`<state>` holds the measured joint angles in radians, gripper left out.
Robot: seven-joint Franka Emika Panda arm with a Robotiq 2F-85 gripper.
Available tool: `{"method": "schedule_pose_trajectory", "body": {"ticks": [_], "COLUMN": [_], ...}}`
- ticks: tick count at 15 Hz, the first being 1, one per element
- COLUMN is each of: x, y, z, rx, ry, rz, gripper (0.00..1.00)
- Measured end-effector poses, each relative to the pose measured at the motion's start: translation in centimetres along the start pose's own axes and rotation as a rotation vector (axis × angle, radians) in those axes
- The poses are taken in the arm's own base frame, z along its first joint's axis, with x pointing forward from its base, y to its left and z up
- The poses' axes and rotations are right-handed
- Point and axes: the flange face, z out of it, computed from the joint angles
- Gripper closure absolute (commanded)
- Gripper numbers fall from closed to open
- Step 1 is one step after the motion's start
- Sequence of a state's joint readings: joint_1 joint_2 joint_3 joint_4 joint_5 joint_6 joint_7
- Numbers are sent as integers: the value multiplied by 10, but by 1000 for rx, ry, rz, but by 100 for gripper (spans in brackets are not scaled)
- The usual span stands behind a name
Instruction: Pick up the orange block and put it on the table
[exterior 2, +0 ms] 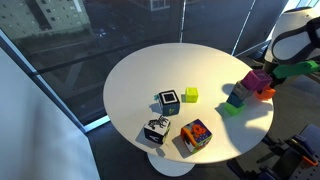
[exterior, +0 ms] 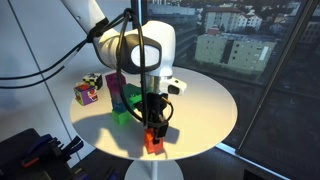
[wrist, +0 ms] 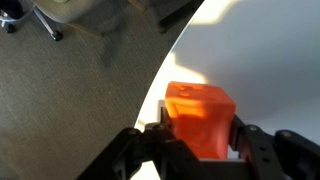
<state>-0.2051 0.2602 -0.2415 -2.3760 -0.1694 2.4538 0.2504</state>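
The orange block [wrist: 198, 108] is a bright orange-red cube between my gripper's [wrist: 200, 140] two opening black fingers in the wrist view. In an exterior view the gripper [exterior: 152, 128] points down and has the orange block [exterior: 153, 142] between its opening fingers, low over the round white table [exterior: 205, 110], close to its near edge. I cannot tell whether the block touches the tabletop. In an exterior view the block [exterior 2: 267, 90] shows at the table's [exterior 2: 150, 75] right side, next to a magenta cube [exterior 2: 257, 78].
A green block and a magenta cube [exterior: 116, 86] stand just behind the gripper. A multicoloured cube [exterior 2: 195, 135], two black-and-white cubes [exterior 2: 168, 101] [exterior 2: 156, 130] and a small yellow-green cube [exterior 2: 190, 95] lie further off. Grey carpet [wrist: 70, 100] lies beyond the table edge.
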Motion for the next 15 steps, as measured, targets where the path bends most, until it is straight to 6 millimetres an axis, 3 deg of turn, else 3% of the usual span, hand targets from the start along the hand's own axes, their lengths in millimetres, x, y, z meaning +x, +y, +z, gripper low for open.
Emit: {"method": "schedule_pose_trajectory", "body": {"ticks": [2,6,15], "x": [-1,-3,-26], "y": [-3,-11,-33], "z": [4,-4,-92], "rx": [-6,-10,0], "ry": [-7,-8,-10], "rz": [-5,-21,-56], "gripper": [1,0,0]}}
